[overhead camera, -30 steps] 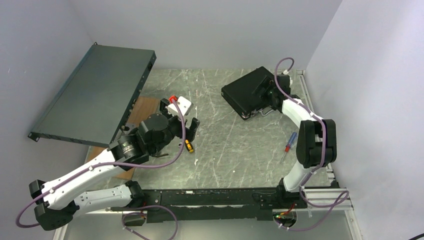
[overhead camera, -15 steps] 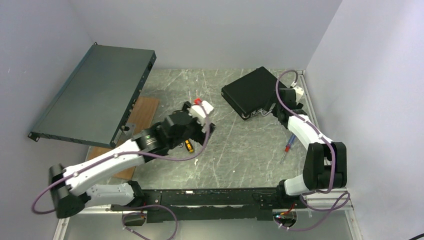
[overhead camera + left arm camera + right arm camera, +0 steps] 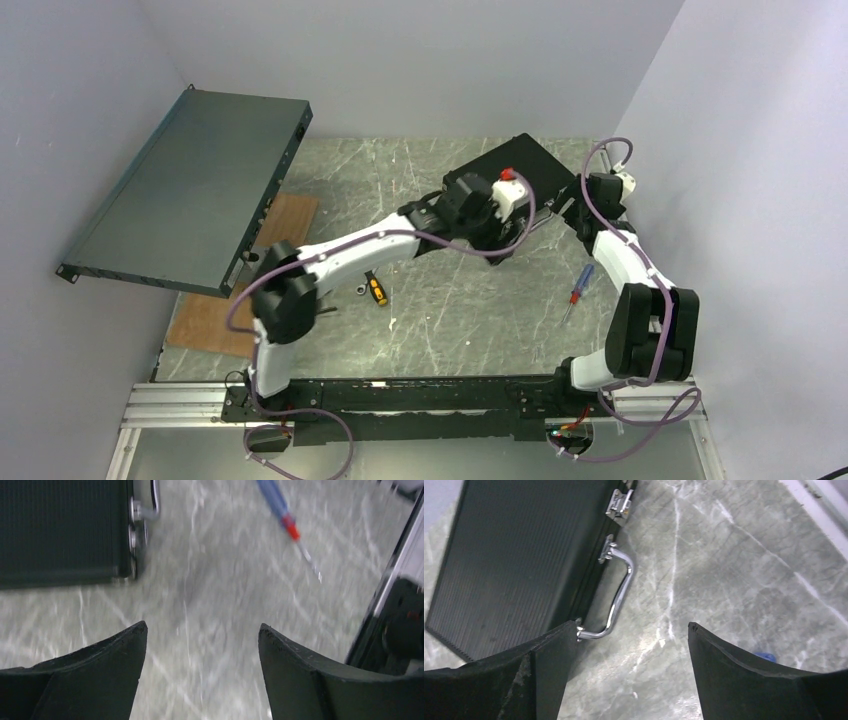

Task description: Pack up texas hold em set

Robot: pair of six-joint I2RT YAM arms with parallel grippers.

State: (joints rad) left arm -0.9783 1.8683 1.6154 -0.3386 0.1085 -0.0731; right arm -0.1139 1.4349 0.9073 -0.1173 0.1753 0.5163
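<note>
The dark-grey metal panel [image 3: 185, 185] leans at the far left, untouched, and the marble table [image 3: 450, 300] shows no loose chips, cards or buttons. The black briefcase [image 3: 535, 160] lies closed at the far right of the table, in the same spot as a second ago.

What has changed is the arms. The left arm has swung from the middle-left of the table right across to the case. The left gripper [image 3: 202, 630] now hangs just off the case's near corner, fingers spread wide with nothing between them; its own view is smeared with motion. The right gripper [image 3: 631, 627], which sat over the lid a second ago, has backed off to the handle side and is likewise splayed and empty. It looks down on the chrome handle [image 3: 621, 587] and one silver latch [image 3: 619, 502] (whether that latch is snapped home I cannot tell).

I read this as the tail end of the job: contents seemingly inside, lid down, and both arms gathering at the front edge, probably to deal with the latches. The blue screwdriver [image 3: 578, 285] and the yellow-handled screwdriver [image 3: 376, 290] lie where they were
</note>
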